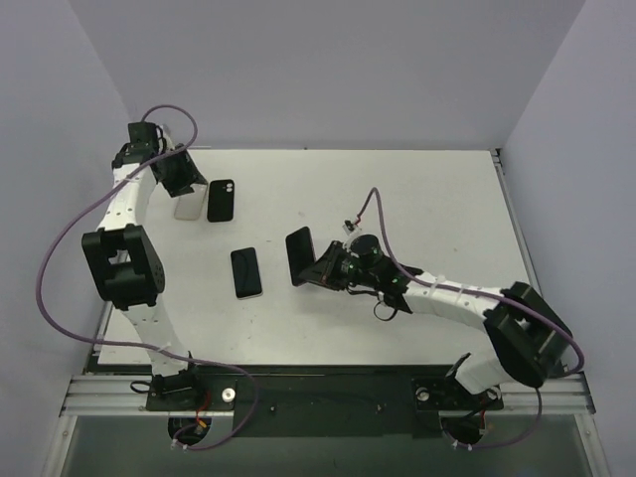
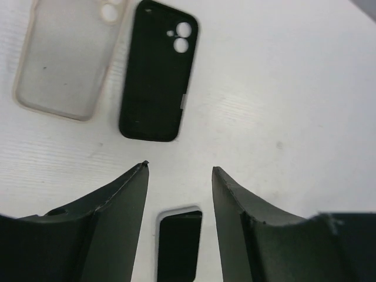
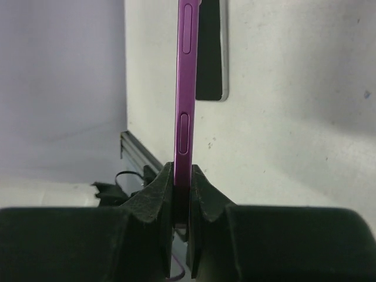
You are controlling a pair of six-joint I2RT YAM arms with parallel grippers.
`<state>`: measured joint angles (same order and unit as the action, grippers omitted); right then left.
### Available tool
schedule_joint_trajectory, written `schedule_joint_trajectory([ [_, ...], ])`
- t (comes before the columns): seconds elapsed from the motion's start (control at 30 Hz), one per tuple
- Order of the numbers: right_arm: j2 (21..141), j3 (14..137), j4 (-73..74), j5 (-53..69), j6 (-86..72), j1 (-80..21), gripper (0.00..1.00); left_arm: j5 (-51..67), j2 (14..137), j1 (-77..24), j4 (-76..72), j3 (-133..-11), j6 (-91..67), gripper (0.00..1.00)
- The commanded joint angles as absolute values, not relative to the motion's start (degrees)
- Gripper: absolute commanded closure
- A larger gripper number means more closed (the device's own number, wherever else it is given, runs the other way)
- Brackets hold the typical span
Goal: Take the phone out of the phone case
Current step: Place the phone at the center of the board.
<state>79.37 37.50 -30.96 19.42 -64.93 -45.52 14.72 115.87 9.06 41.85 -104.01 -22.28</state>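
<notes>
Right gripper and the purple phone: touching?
Touching. Right wrist view shows the right gripper closed tight on both faces of the purple phone, no gap.

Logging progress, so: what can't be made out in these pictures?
Purple phone: right wrist view shows only its edge, lower end buried in the right pincer; cased or bare is unclear.
Clear case: top view, partly under the left arm.
Table phone: left wrist view, cut by the bottom edge.

A clear case [image 2: 61,59] lies just beside a black case [image 2: 157,73] on the table [image 1: 447,199].
</notes>
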Motion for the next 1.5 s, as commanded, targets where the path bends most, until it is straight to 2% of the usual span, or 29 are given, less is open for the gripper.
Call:
schedule_joint_trajectory([
  [0.0,88.22,47.7,-35.69,16.79,-57.14,-46.93,1.0,23.37,104.97,5.28,34.73,-98.37,-23.82,0.43],
  [0.27,101.15,57.38,-28.66,13.98,-48.08,-48.52,1.0,26.37,99.23,2.81,28.57,-91.94,-26.01,0.42],
  [0.47,108.97,60.29,-30.41,14.24,-47.9,-49.83,1.0,28.65,98.96,3.95,26.28,-90.44,-27.42,0.42],
  [0.8,116.01,62.58,-36.74,15.56,-53.34,-50.97,0.98,30.23,99.49,4.39,24.87,-89.56,-28.3,0.42],
  [1.23,115.4,57.66,-42.44,14.15,-57.2,-53.09,0.9,32.69,99.49,5.8,23.03,-88.94,-29.62,0.41],
  [1.3,115.57,56.78,-45.17,14.15,-59.31,-53.26,0.86,32.87,99.58,6.06,22.76,-88.77,-29.88,0.41],
  [1.47,115.23,55.99,-45.8,13.18,-61.52,-53.44,0.68,33.13,100.11,6.42,22.76,-88.68,-29.71,0.41],
])
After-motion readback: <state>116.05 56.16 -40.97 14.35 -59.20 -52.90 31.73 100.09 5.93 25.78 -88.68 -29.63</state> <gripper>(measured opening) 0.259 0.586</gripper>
